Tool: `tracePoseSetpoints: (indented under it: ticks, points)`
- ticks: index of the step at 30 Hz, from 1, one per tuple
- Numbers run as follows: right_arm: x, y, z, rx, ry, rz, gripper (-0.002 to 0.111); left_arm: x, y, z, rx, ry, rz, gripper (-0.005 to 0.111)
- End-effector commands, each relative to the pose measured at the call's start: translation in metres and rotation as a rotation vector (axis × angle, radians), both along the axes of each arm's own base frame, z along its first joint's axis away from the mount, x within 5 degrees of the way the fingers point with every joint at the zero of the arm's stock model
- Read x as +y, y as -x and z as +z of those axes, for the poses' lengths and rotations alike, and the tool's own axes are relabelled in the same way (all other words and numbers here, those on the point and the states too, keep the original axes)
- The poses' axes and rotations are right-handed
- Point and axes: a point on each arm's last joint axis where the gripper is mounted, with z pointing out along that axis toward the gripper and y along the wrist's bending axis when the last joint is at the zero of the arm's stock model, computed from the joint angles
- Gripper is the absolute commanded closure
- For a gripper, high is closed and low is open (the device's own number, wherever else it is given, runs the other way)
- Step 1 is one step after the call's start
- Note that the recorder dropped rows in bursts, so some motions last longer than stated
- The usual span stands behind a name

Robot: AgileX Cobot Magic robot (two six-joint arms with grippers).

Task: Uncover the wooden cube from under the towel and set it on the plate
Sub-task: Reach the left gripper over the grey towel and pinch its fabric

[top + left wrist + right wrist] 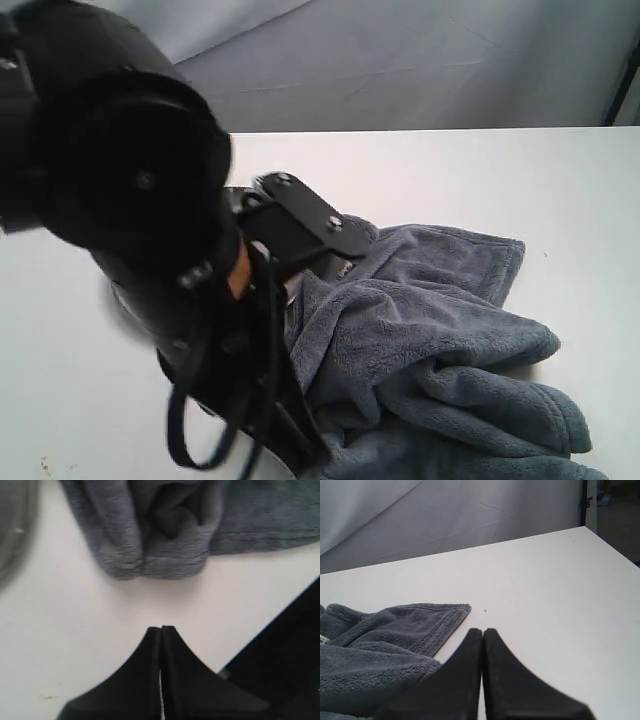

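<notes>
The grey-blue towel (430,320) lies bunched in thick folds on the white table. The wooden cube is hidden; no part of it shows in any view. My left gripper (161,628) is shut and empty, hovering over bare table a short way from a rolled edge of the towel (170,530). A grey curved shape at that view's edge looks like the plate (15,525). My right gripper (483,630) is shut and empty, held well above the table, away from the towel's flat hemmed corner (420,620).
The left arm (130,200) fills the left of the exterior view and hides the table behind it. The white table (450,170) runs back to a grey backdrop (400,60). Its far edge and corner (582,528) show in the right wrist view.
</notes>
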Motion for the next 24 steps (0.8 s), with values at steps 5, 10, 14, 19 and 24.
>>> tracePoseSetpoints:
  ticks: [5,10,14,19,24]
  points:
    - [0.000,0.000,-0.001,-0.002,0.003,-0.006,0.108,-0.077,-0.019,-0.003,0.023,0.091,-0.006,0.107]
    - [0.000,0.000,-0.001,-0.002,0.003,-0.006,0.108,-0.099,-0.031,0.000,-0.003,0.130,-0.037,0.106]
    - [0.000,0.000,-0.001,-0.002,0.003,-0.006,0.108,-0.114,-0.039,-0.008,-0.013,0.132,-0.089,0.103]
    - [0.000,0.000,-0.001,-0.002,0.003,-0.006,0.108,-0.126,-0.051,-0.018,-0.071,0.097,-0.179,0.084]
    - [0.000,0.000,-0.001,-0.002,0.003,-0.006,0.108,-0.125,-0.064,-0.020,-0.182,0.025,-0.203,0.050]
